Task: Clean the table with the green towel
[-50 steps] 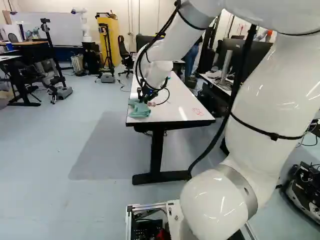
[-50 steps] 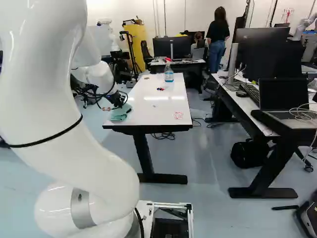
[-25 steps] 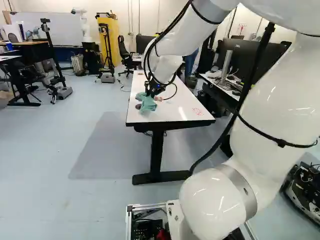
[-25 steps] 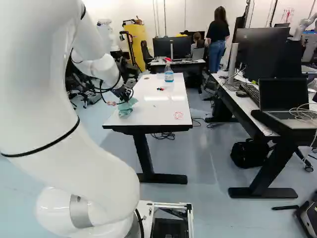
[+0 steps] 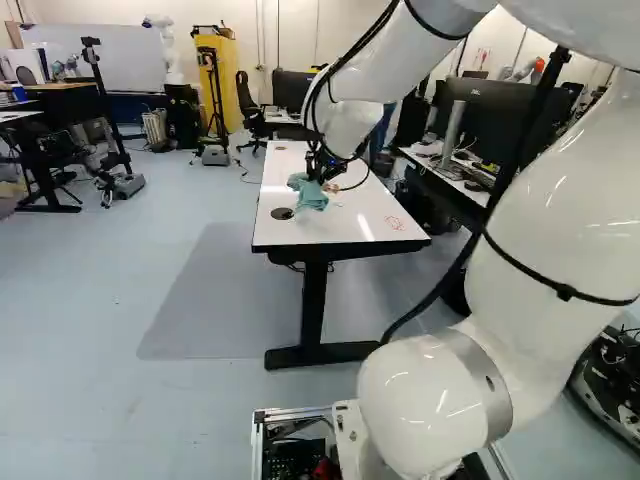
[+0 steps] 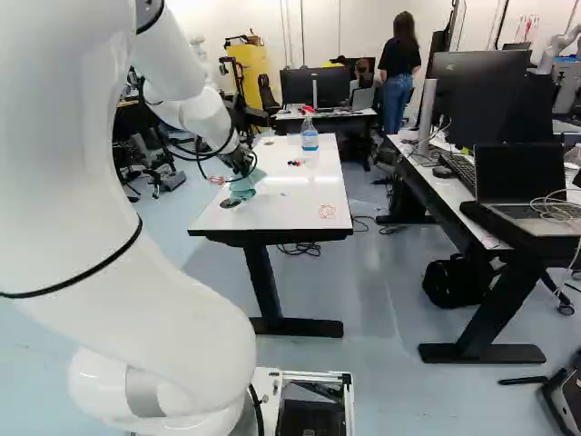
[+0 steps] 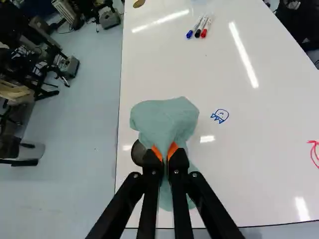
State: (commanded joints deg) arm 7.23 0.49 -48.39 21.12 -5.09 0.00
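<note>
The pincer (image 7: 165, 152) pinches the green towel (image 7: 165, 117); the blue drawing (image 7: 220, 116), likely next, lies to the pincer's right.

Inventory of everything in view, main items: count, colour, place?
Rectangular table: 1, white top, ahead of arm
Cloth towel: 1, green, in gripper
Capped markers: 3, blue/black/red caps, on table
Line doodles: 2, blue, red, on table
Spray bottle: 1, clear/blue, table's far end
Round disc: 1, dark, by towel
Flat monitors: several, black, on desks
Open laptop: 1, black, right base view's right
Jointed arm: 1, white
Two-finger gripper: 1, black, orange pads
</note>
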